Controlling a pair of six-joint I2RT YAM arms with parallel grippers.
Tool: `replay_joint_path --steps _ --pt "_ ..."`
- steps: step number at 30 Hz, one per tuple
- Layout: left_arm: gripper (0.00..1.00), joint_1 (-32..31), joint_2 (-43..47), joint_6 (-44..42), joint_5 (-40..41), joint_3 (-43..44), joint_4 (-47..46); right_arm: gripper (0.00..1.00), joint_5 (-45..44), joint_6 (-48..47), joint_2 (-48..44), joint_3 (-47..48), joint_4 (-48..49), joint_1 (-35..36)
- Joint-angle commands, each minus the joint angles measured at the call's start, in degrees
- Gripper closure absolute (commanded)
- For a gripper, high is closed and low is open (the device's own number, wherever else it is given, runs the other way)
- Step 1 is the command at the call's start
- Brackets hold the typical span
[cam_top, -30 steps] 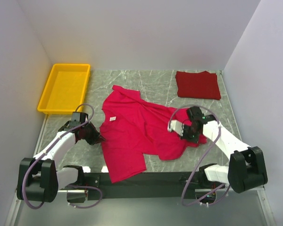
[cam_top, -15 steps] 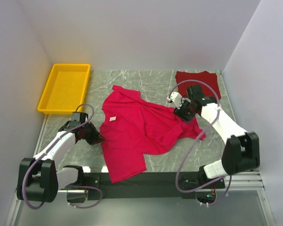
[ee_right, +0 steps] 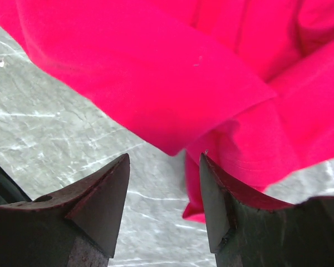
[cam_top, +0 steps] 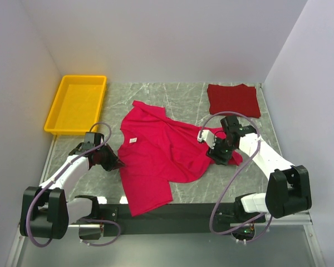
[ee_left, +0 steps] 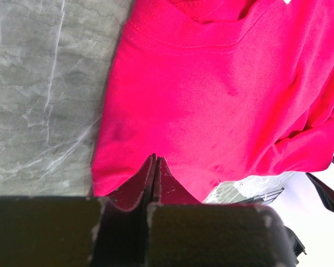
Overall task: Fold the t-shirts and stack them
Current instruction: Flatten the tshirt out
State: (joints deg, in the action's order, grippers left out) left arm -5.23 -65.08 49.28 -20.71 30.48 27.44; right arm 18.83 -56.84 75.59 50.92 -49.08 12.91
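My left pincer (ee_left: 155, 162) is pressed together at the nine o'clock hem of the crimson shirt (cam_top: 156, 161). My right pincer (ee_right: 164, 160) hangs spread over its three o'clock folds. The maroon shirt (cam_top: 232, 100) lies folded at one o'clock.

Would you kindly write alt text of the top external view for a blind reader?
A crimson-pink t-shirt lies rumpled, the left claw shut at its left edge, the right claw open over its right side. A folded maroon t-shirt and a yellow tray sit farther back.
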Motion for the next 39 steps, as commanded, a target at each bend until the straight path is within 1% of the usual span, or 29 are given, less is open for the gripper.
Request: replay_joint_path --steps 1,3,8,11,12,14,15,16,17,18,19,20,21,22,24,25,27,28,31,34,36,37,39 --pt "0.99 -0.21 1.09 -0.76 -0.91 -0.07 -1.16 0.39 1.47 1.81 0.51 -0.73 2.66 0.28" --pt "0.99 -0.21 1.09 -0.59 -0.91 -0.33 -1.42 0.39 2.35 4.79 1.4 -0.56 3.81 0.98" --pt "0.99 -0.21 1.53 -0.32 -0.74 -0.25 -1.08 0.43 0.68 13.67 3.51 -0.73 12.6 1.68" --pt "0.99 -0.21 1.97 -0.15 -0.65 -0.25 -0.99 0.58 0.33 16.23 4.21 -0.38 13.57 1.86" --pt "0.99 -0.21 2.06 -0.06 -0.65 -0.25 -0.9 0.72 -0.1 16.06 3.95 -0.29 13.31 1.95" --pt "0.99 -0.21 2.24 -0.15 -0.56 -0.24 -0.46 0.87 -1.24 14.66 2.9 -0.12 10.95 2.03" --pt "0.99 -0.21 2.41 -0.23 -0.56 0.02 -0.2 0.97 -2.03 12.04 2.2 0.23 9.28 2.03" --pt "0.99 -0.21 2.5 -0.23 -0.39 0.02 -0.11 1.0 -3.52 10.1 0.45 1.37 5.0 1.95" --pt "0.99 -0.21 2.67 -0.32 -0.38 0.02 0.15 1.0 -3.88 7.47 -0.52 2.16 1.57 2.03" --pt "0.99 -0.21 2.85 -0.23 -0.47 0.02 0.24 1.0 -4.06 1.7 -1.49 3.13 -2.04 1.95" --pt "0.99 -0.21 2.85 -0.32 -0.56 0.11 0.16 1.0 -3.8 -0.71 -3.59 5.14 -8.51 2.03" --pt "0.99 -0.21 2.77 -0.23 -0.65 0.02 0.07 1.0 -2.93 -3.51 -4.57 6.2 -12.32 1.95" --pt "0.99 -0.21 2.68 -0.32 -0.65 0.02 -0.02 1.0 -2.14 -9.55 -5.45 7.34 -16.53 2.03" --pt "0.99 -0.21 2.5 -0.32 -0.56 0.02 -0.11 1.0 -1.35 -11.69 -7.28 9.01 -22.4 2.12" --pt "0.99 -0.21 2.15 -0.32 -0.56 0.02 -0.19 1.0 -1.25 -16.69 -8.79 9.55 -26.83 3.26" --pt "0.99 -0.21 1.98 -0.41 -0.65 0.02 -0.46 1.0 -1.6 -17.51 -9.67 9.47 -29.9 3.87" --pt "0.99 -0.21 1.62 -0.5 -0.73 0.02 -0.72 1.0 -3.09 -18.56 -9.41 8.41 -32.38 7.03" --pt "0.99 -0.21 1.45 -0.5 -0.65 -0.07 -0.72 1.0 -3.62 -17.09 -8.45 6.67 -33.7 8.7" --pt "0.99 -0.21 1.09 -0.67 -0.74 0.02 -0.81 1.0 -4.07 -16.02 -7.48 2.28 -33.71 15.03" --pt "0.99 -0.21 0.75 -1.02 -0.65 0.19 -0.55 1.0 -0.03 -15.06 -4.85 3.05 -33.89 19.78" --pt "0.99 -0.21 0.74 -1.02 -0.74 0.37 -0.46 1.0 0.33 -14.35 -3.53 3.4 -34.06 22.94" --pt "0.99 -0.21 0.66 -1.11 -0.74 0.37 -0.37 1.0 0.16 -14.35 -3.35 3.14 -34.06 26.87" --pt "0.99 -0.21 0.48 -1.29 -0.91 0.46 -0.28 1.0 -0.02 -12.87 -2.39 2.18 -34.15 30.49"
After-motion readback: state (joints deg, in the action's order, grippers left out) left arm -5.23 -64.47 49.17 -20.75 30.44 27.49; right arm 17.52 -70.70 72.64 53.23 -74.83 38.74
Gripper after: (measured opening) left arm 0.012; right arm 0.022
